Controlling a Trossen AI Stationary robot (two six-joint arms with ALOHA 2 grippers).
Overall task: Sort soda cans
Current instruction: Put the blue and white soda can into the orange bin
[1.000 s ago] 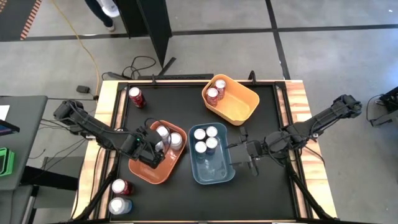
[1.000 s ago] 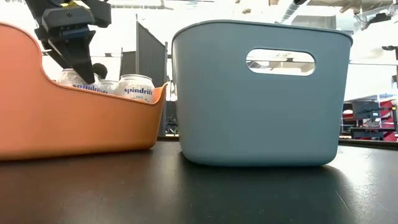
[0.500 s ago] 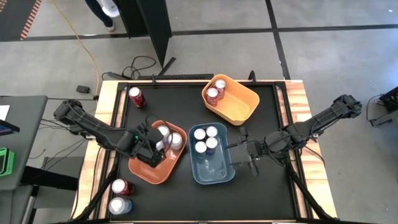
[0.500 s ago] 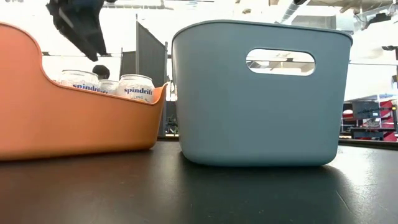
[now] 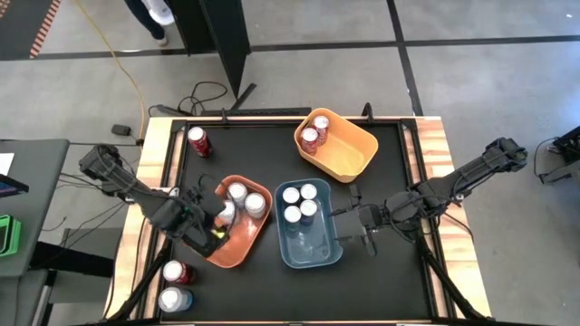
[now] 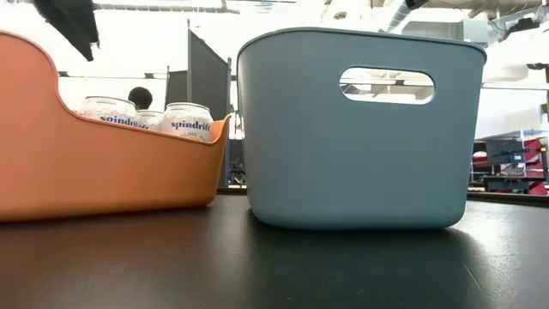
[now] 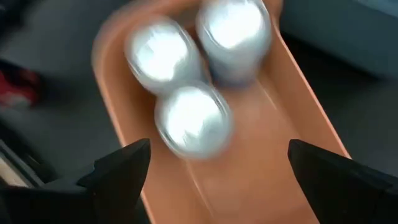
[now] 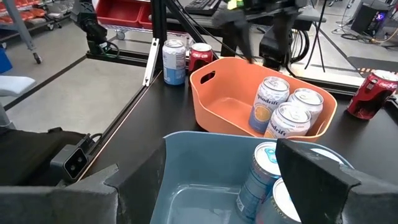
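Three silver-white soda cans (image 5: 240, 201) stand upright in the far end of the orange bin (image 5: 237, 254), their tops showing in the left wrist view (image 7: 194, 118). My left gripper (image 5: 215, 234) hangs open above the bin's near-left part, clear of the cans, and shows at the upper left in the low view (image 6: 69, 21). Several blue cans (image 5: 300, 203) stand in the blue bin (image 5: 313, 249). My right gripper (image 5: 339, 225) waits open at the blue bin's right wall (image 8: 205, 146).
A yellow-orange bin (image 5: 349, 154) at the far middle holds two red cans (image 5: 314, 131). One red can (image 5: 198, 141) stands at the far left. A red can (image 5: 178, 272) and a blue can (image 5: 174, 299) stand at the near left corner.
My left gripper has risen out of the orange bin and drawn back from the three silver-white cans toward the table's near-left corner, staying open. The cans stand where they were.
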